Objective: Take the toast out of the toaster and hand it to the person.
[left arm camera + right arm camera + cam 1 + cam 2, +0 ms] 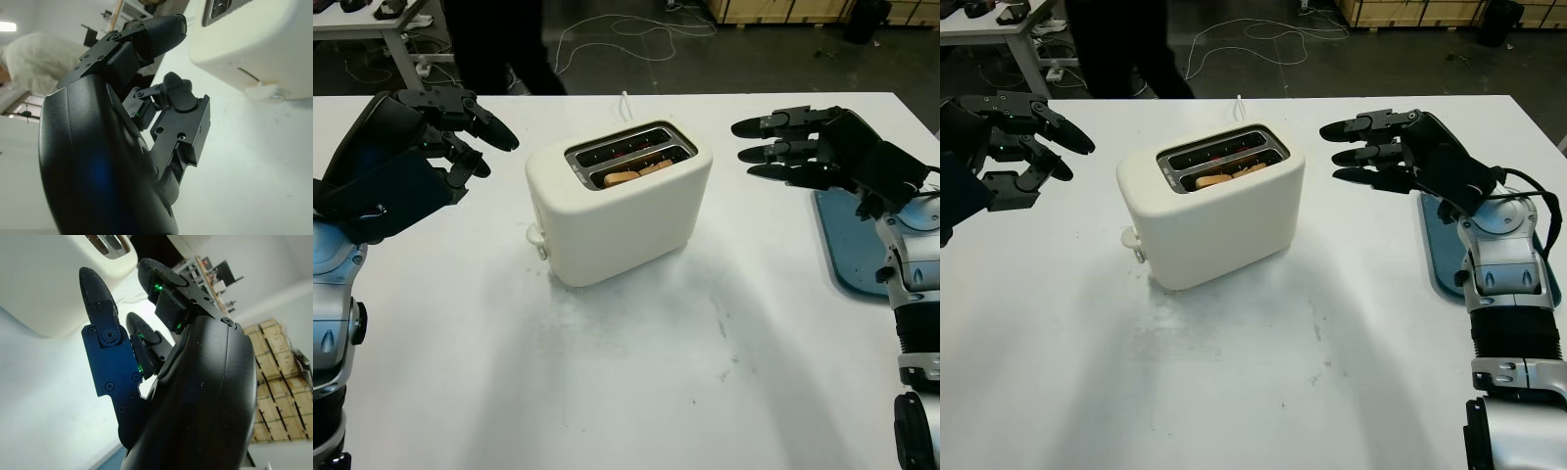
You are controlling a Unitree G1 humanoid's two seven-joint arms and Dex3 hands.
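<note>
A cream toaster [617, 211] stands in the middle of the white table [636, 382], its lever [536, 236] on the left side. Brown toast [636, 172] sits low in the near slot; the far slot shows red glowing elements. My left hand [470, 127] hovers open to the left of the toaster, fingers pointing toward it. My right hand [778, 147] hovers open to the toaster's right, at about slot height, a short gap away. A person in dark trousers [499, 44] stands beyond the far table edge. The toaster's side [249, 39] and its slots [110, 244] appear in the wrist views.
A blue tray [852, 245] lies at the table's right edge under my right forearm. A white cord [626, 103] runs from behind the toaster off the far edge. Cables and a bench stand on the floor beyond.
</note>
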